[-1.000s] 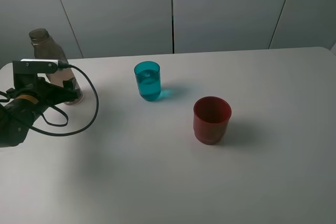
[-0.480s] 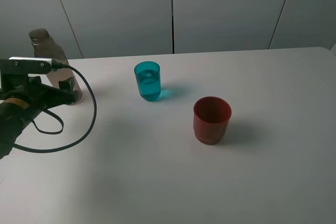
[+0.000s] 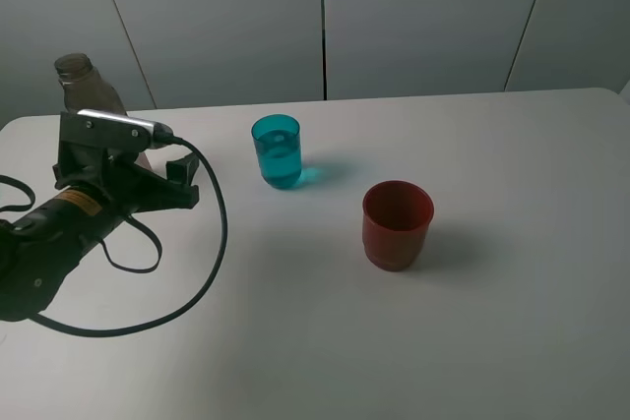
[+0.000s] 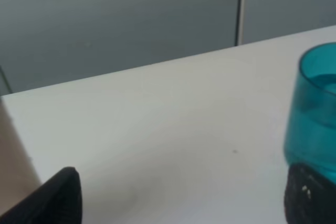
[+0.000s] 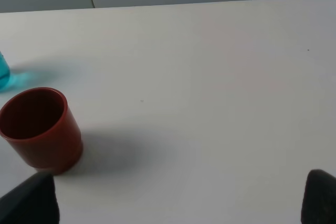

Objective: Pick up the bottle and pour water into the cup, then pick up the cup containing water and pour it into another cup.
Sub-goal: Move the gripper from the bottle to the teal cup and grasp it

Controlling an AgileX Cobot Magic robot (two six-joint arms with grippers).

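Observation:
The clear smoky bottle (image 3: 75, 78) stands at the table's far left, its lower part hidden behind my left arm; its edge shows in the left wrist view (image 4: 9, 148). The teal cup (image 3: 277, 151) holds water and stands right of my left gripper (image 3: 181, 184), which is open and empty. In the left wrist view the teal cup (image 4: 315, 119) is just beyond one fingertip of the left gripper (image 4: 184, 203). The red cup (image 3: 397, 223) stands empty toward the middle right. My right gripper (image 5: 173, 203) is open and empty, with the red cup (image 5: 39, 129) ahead of one finger.
The white table (image 3: 295, 341) ends at a grey panelled wall (image 3: 413, 17) at the back. A black cable (image 3: 212, 253) loops from my left arm over the table. My right arm is outside the exterior view.
My left gripper has come away from the bottle's base and swung right toward the teal cup. The bottle stays standing where it was. Both cups have not moved.

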